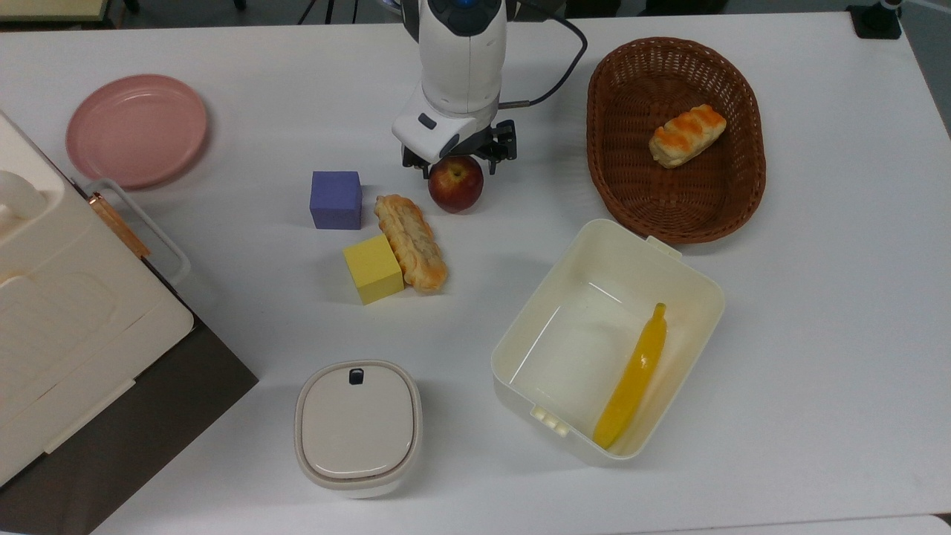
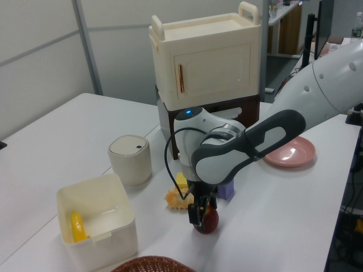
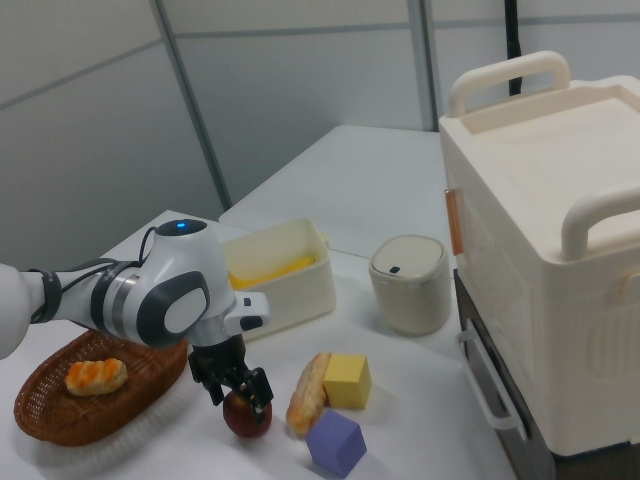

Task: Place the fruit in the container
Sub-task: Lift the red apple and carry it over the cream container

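Worktop (image 1: 817, 297), white and matte, fills my top view and carries every object; grey partition walls stand behind it in my left and right views. Claw (image 1: 455, 165) sits low over the fruit (image 1: 455, 186), its dark fingers straddling the apple on either side; I cannot tell whether they press the skin, though they stand spread about as wide as the apple. In the left view the claw (image 2: 202, 216) reaches down onto the fruit (image 2: 206, 221), which rests on the worktop; the right view shows the same arrangement, claw (image 3: 236, 388) above fruit (image 3: 247, 415). The container (image 1: 691, 282) lies toward the top view's lower right, well apart from the apple, open, with a yellow banana (image 1: 631, 379) along one inner wall. A pastry (image 1: 410, 242) lies just beside the fruit, touching a yellow cube (image 1: 372, 268); a purple cube (image 1: 336, 199) stands near. A wicker basket (image 1: 617, 171) holds a second pastry (image 1: 687, 134); a pink plate (image 1: 136, 130), a lidded cream box (image 1: 358, 426) and a cream cabinet (image 1: 67, 319) occupy the top view's left side.
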### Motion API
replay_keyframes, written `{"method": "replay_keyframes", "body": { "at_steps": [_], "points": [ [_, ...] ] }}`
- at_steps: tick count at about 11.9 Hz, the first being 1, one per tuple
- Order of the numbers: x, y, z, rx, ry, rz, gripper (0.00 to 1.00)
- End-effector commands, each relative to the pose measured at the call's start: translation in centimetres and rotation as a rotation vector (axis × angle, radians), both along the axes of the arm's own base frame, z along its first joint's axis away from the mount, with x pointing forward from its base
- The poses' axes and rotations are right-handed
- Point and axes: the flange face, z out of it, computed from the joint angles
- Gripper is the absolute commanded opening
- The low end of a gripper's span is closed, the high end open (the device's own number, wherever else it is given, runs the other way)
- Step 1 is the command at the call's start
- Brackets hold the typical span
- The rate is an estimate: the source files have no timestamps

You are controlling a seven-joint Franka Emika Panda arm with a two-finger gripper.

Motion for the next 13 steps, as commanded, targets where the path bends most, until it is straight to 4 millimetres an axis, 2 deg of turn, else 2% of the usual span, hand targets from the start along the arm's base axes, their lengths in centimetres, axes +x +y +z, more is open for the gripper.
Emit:
{"method": "replay_keyframes", "body": {
  "at_steps": [1,2,3,4,7,8,11,13],
  "points": [
    [0.0,0.1,-0.3,-0.001,-0.018,0.016,0.84],
    [0.0,0.1,-0.5,-0.009,-0.016,0.023,0.62],
    [0.1,0.1,-0.4,-0.01,-0.019,0.024,0.46],
    [0.3,0.1,0.4,-0.008,-0.031,0.024,0.39],
    [1.8,0.1,3.7,-0.009,-0.044,0.014,0.39],
    [2.5,0.2,5.7,-0.011,-0.042,0.011,0.39],
    [4.8,1.1,14.0,0.003,-0.084,0.007,0.39],
    [5.7,4.0,17.0,0.019,-0.162,0.053,0.4]
  ]
}}
